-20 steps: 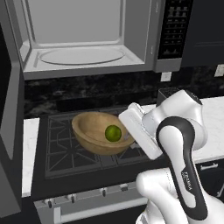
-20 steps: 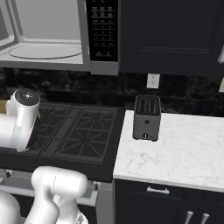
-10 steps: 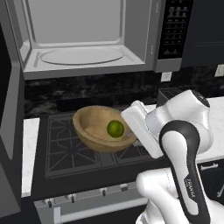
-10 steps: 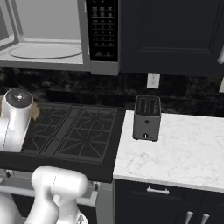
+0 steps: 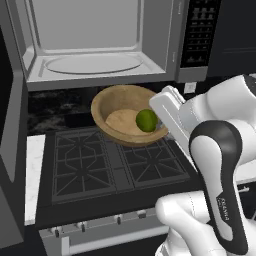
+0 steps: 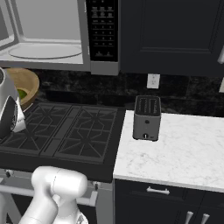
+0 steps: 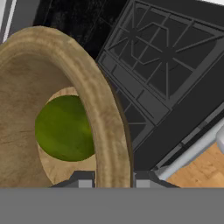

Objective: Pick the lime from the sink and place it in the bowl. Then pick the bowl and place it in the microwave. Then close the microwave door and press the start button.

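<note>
The tool (image 7: pixel 111 183) has the bowl (image 5: pixel 125 120) pinched by its rim, one tip on each side of the wall, holding it up over the stove (image 5: pixel 115 165) just under the open microwave (image 5: pixel 100 42). The lime (image 5: pixel 147 120) sits inside the bowl

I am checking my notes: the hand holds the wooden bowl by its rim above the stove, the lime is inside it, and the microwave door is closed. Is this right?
Not quite: the microwave door is open, as the left base view shows. The rest stands: the hand holds the bowl by its rim above the stove, lime inside.
</note>
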Controlling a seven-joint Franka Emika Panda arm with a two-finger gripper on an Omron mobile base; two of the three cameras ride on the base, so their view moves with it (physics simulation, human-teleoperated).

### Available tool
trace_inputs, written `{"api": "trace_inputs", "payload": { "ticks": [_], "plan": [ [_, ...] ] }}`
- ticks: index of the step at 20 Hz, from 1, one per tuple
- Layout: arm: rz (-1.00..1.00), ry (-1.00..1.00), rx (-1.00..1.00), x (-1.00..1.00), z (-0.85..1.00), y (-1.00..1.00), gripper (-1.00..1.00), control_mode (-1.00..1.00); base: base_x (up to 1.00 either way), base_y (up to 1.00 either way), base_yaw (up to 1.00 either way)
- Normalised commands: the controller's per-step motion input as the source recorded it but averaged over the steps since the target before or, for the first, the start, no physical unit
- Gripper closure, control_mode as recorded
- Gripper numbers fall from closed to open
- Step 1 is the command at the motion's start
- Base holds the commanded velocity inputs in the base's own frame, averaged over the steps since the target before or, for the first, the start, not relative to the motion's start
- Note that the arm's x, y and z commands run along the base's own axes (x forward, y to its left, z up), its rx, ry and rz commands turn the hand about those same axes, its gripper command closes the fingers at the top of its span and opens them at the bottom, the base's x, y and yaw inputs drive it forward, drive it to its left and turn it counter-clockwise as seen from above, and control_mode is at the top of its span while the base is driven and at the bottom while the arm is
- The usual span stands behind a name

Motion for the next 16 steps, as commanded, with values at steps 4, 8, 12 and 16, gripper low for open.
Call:
{"api": "trace_inputs", "payload": {
  "ticks": [4,8,12,16],
  "plan": [
    [0.0,-0.09,-0.09,0.01,0.56,0.0,1.0,-1.0,0.0,0.0,0.0],
    [-0.03,-0.05,-0.06,0.25,0.55,0.0,1.0,-1.0,0.0,0.0,0.0],
    [-0.12,-0.01,-0.02,0.54,0.49,-0.11,1.0,-1.0,0.0,0.0,0.0],
    [-0.17,0.0,0.0,0.83,0.25,-0.01,1.0,-1.0,0.0,0.0,0.0]
  ]
}}
